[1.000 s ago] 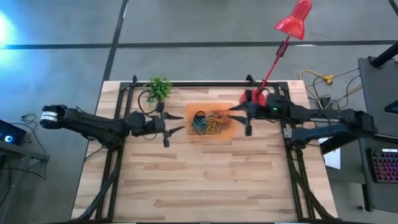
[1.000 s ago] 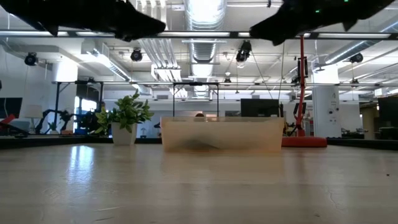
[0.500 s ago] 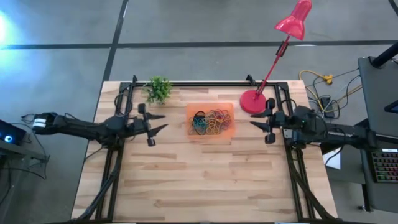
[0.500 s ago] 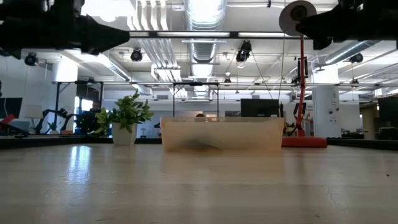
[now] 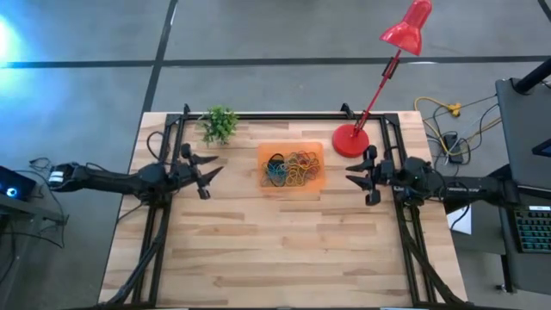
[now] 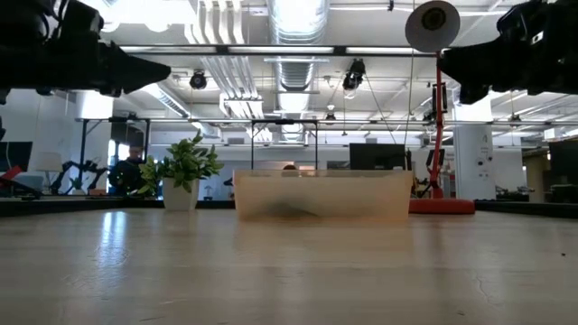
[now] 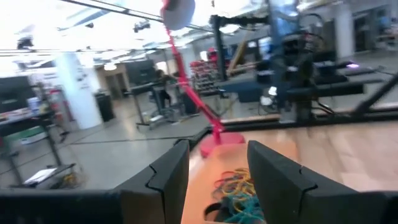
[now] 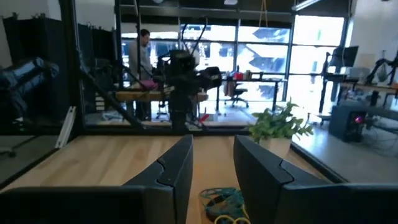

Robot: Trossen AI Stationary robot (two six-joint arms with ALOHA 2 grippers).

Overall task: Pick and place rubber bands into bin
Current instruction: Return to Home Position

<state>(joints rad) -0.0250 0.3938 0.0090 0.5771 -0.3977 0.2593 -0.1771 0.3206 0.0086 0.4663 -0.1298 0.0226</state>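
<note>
The left gripper [image 5: 205,175] and right gripper [image 5: 362,177] are held part open and empty at mid-left and mid-right of the high view. Between them the rubber bands [image 5: 291,169] are heaped in the bin [image 5: 318,149], so homing is judged underway; only retraction of both arms is called for.

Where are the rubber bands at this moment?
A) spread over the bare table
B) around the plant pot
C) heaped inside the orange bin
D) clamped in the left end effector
C: the high view shows the rubber bands piled inside the orange bin, while the left end effector and right end effector hang open and empty at either side of it.
</note>
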